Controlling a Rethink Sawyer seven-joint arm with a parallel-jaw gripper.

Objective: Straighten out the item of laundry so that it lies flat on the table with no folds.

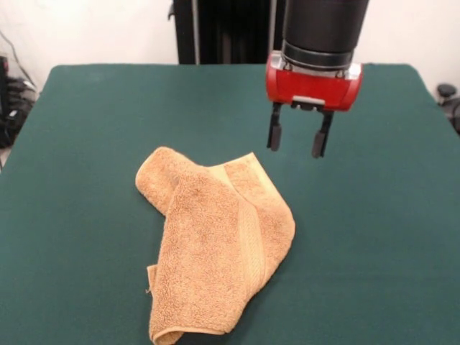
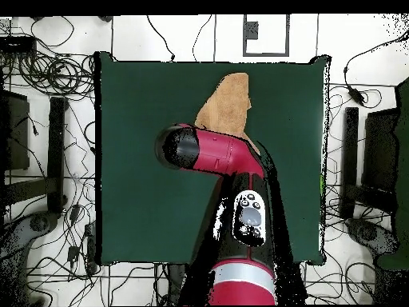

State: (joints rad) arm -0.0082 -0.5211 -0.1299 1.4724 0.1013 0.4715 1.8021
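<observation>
Orange-tan terry cloth lies crumpled on the dark green table (image 1: 86,144) in the front view: the towel (image 1: 215,244) sits a little left of the picture's middle and runs down to the bottom edge. It is folded over itself, with one layer lapped diagonally across another. A rounded lobe sticks out at its upper left, and a flatter corner shows at the upper middle. One flat woven band runs lengthwise down the top layer, right of its centre. The lower end narrows, and its hem curls up slightly at the bottom left.

Above and to the right of the towel hangs the gripper (image 1: 298,139), beneath a red housing and a black cylindrical wrist. Its two dark fingers (image 1: 274,129) point straight down with a clear gap between them, and nothing is held. The tips are off the cloth, above bare felt just beyond the towel's upper right corner.

Seen from overhead, the table (image 2: 144,120) fills the middle as a large green rectangle, with cables and equipment (image 2: 48,144) on the pale floor around it. The towel (image 2: 228,104) shows as a tapering tan shape near the table's upper edge, slightly right of centre. The red and black arm (image 2: 216,156) reaches up from the bottom and bends left, covering the towel's lower part. The gripper itself is hidden under the arm in this view
</observation>
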